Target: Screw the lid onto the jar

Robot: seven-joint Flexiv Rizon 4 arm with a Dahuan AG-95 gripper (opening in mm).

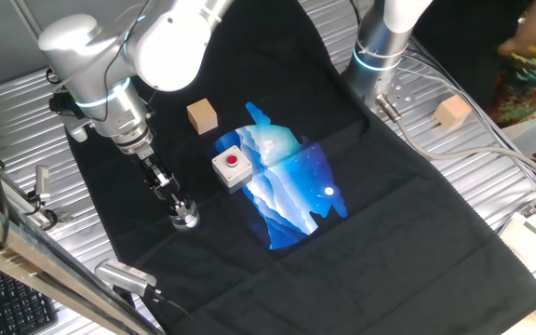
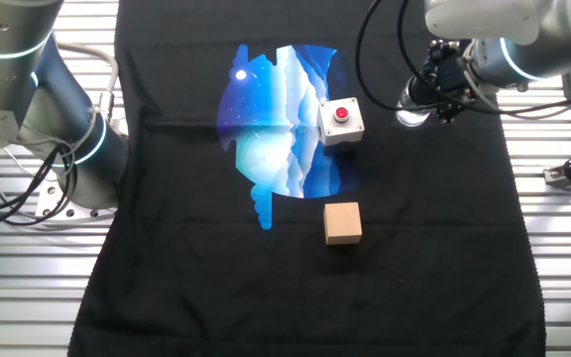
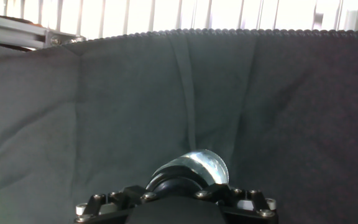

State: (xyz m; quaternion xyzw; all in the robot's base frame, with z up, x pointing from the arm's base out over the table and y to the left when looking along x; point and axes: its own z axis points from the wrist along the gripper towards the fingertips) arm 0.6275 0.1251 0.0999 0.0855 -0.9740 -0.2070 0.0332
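My claw (image 1: pixel 180 208) is down at the small clear see-through cylinder jar (image 1: pixel 185 220), which stands on the black cloth (image 1: pixel 408 233) near that cloth's edge; in the one fixed view my fingers reach the jar's top from above; in the other fixed view the jar (image 2: pixel 411 116) shows as a pale glinting disc just beside my hand, to the right of the white box with a red button (image 2: pixel 341 121).

Hand view: the small round black screw cap (image 3: pixel 174 182) sits right below my claw body, on top of the jar's clear rim (image 3: pixel 205 164); cap and jar touch; whether the threads have caught I cannot tell; my fingertips are hidden behind the claw's own black frame, so how wide the claw stands, and whether it has hold of the cap, I cannot tell.

Elsewhere on the cloth: blue and white printed picture (image 1: pixel 291 186) in the middle; the red-button box (image 1: pixel 233 167) at its edge, apart from the jar; a tan wooden cube (image 1: pixel 202 116) beyond the box, well apart from my claw; a second tan cube (image 1: pixel 452 113) lies off the cloth on the ribbed metal desk (image 1: pixel 477 163).

A second silver arm's base (image 1: pixel 381 42) stands at the cloth's far side; cables (image 1: pixel 440 149) run across the desk beside it.
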